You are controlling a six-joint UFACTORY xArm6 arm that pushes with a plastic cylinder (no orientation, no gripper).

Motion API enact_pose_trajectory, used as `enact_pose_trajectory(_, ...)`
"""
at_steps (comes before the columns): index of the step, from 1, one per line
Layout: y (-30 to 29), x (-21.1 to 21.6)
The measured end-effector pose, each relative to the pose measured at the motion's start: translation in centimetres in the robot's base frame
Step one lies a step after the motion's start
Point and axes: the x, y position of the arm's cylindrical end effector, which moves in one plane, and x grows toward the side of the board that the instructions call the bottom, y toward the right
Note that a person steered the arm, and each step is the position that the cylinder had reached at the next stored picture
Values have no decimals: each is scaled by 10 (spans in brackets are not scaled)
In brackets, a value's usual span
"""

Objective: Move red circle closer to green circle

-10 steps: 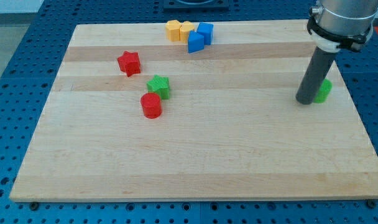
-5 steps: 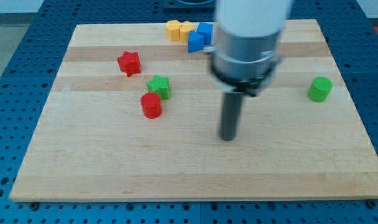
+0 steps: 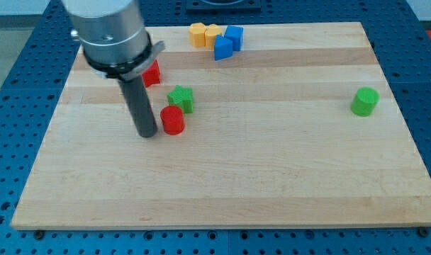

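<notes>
The red circle (image 3: 173, 120) is a short red cylinder left of the board's middle. My tip (image 3: 147, 134) rests on the board just to its left, close to it; I cannot tell if they touch. The green circle (image 3: 365, 102) stands far off at the view's right, near the board's right edge. A green star (image 3: 181, 98) sits right above the red circle, almost touching it.
A red star (image 3: 152, 73) is partly hidden behind the rod at upper left. Two yellow blocks (image 3: 204, 34) and two blue blocks (image 3: 228, 42) cluster at the board's top edge (image 3: 286, 24). The arm's grey housing (image 3: 109, 32) covers the upper left.
The rod has swept from beside the green circle at the right, across the middle of the board, to the left side of the red circle. No block has moved.
</notes>
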Motion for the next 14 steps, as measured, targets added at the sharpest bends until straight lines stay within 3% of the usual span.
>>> enact_pose_trajectory(4, 94, -30)
enact_pose_trajectory(6, 145, -67)
enact_pose_trajectory(8, 153, -113)
enact_pose_trajectory(10, 199, -115)
enact_pose_trajectory(14, 206, -70)
